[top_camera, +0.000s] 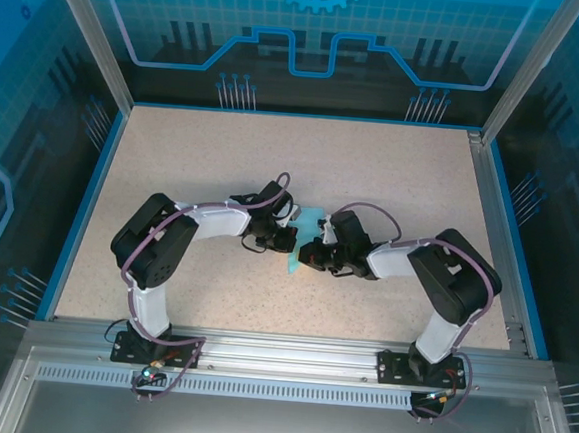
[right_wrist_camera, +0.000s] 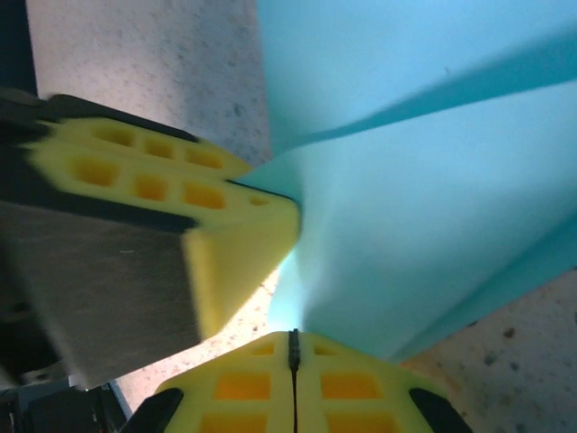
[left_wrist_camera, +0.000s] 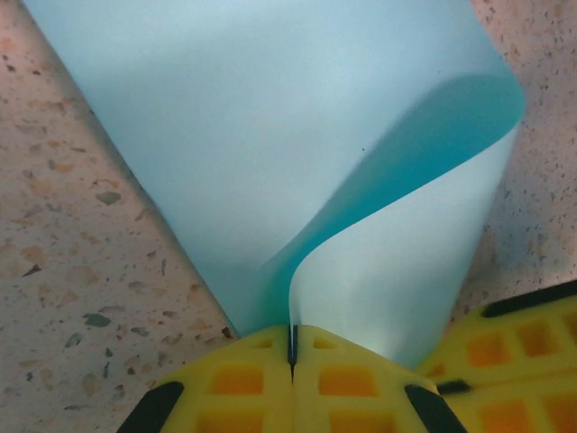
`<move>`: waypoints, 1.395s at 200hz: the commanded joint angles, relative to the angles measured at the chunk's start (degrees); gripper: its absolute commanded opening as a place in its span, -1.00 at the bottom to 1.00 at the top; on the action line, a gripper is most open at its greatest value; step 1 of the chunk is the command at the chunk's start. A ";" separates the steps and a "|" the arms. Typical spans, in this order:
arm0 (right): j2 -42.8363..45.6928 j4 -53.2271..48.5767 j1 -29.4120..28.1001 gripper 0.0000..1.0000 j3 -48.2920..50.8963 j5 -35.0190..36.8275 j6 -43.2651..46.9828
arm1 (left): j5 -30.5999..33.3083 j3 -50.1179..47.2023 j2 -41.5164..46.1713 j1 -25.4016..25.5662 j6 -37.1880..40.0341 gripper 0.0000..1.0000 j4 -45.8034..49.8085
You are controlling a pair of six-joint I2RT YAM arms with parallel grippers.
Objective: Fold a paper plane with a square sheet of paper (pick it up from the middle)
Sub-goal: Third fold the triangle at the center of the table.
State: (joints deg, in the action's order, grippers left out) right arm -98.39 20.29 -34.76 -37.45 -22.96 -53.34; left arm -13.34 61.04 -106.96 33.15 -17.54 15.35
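Square sheet of paper [top_camera: 310, 219] is sitting near the middle of the table [top_camera: 224, 151], caught between two grippers. Open tabletop is spreading out on every side, and the blue border [top_camera: 79, 210] is standing well apart from it.

From above, the left gripper [top_camera: 286, 238] and right gripper [top_camera: 316, 255] are meeting nearly tip to tip, covering most of the sheet.

Down at the left wrist, the left gripper [left_wrist_camera: 291, 347] is clenching the paper's [left_wrist_camera: 270, 135] lower edge, yellow pads pressed together. One flap is curling up and over, its underside shading darker.

The right wrist is showing the right gripper [right_wrist_camera: 293, 347] closed against the paper's edge, with the left gripper's finger [right_wrist_camera: 207, 207] crowding just beside it.

The sheet is looking plain, light blue and bowed rather than flat.
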 commanded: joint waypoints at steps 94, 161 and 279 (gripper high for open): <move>-0.05 -1.17 5.06 -0.84 -3.68 -5.69 3.63 | 1.01 0.07 -2.64 -0.18 1.37 -0.95 3.28; -4.86 -2.01 4.69 -0.85 -4.05 -2.39 3.56 | 1.09 0.06 -2.56 -0.25 1.41 -0.94 3.34; 1.71 -9.48 8.03 -0.81 -5.68 -2.61 7.94 | 1.58 0.31 -2.82 -0.14 2.08 -0.94 3.97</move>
State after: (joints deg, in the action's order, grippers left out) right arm -99.35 13.91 -29.12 -42.02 -25.58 -48.10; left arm -13.32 61.58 -107.22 33.15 -16.58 16.14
